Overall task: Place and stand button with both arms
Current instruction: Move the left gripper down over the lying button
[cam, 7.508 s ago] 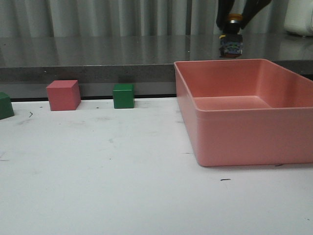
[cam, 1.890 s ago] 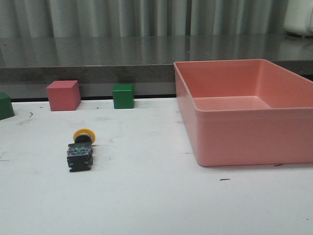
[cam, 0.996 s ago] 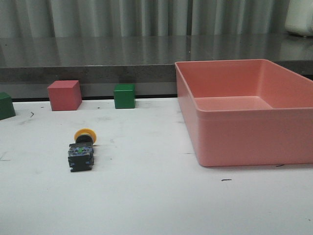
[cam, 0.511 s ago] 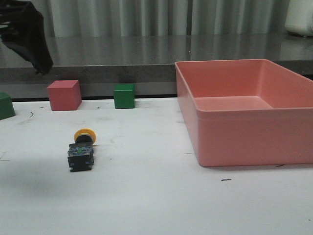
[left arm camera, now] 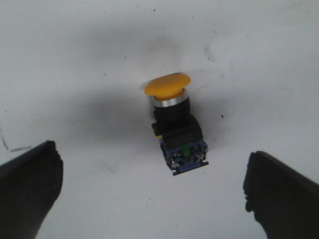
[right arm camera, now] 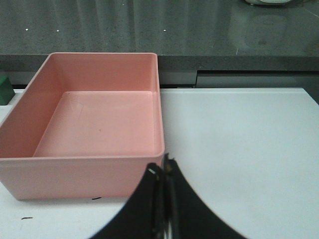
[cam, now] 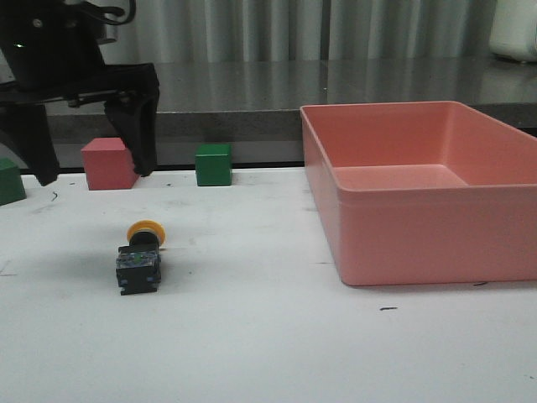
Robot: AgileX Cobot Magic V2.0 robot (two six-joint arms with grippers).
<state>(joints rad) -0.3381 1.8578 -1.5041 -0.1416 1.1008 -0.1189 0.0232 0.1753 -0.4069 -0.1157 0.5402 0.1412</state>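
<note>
Item: button (cam: 140, 256), lower left of the front view, lying on its side on the white surface (cam: 252, 336), well apart from the pink bin (cam: 419, 189) at right.

Orientation: long axis runs near-to-far in the front view; yellow cap points away from the camera, toward the pink cube (cam: 109, 163) and green cube (cam: 212, 164); black base with contacts faces the camera.

Left gripper (cam: 88, 172): upper left of the front view, above and behind the button, fingers (left arm camera: 30, 184) spread wide, holding nothing.

Right gripper (right arm camera: 164, 172): fingers pressed together, empty, near the bin.

Risks: fingers closing on the rounded cap may let the button slip or roll; an off-centre grip may twist it; the narrow base may let it topple when stood up.
</note>
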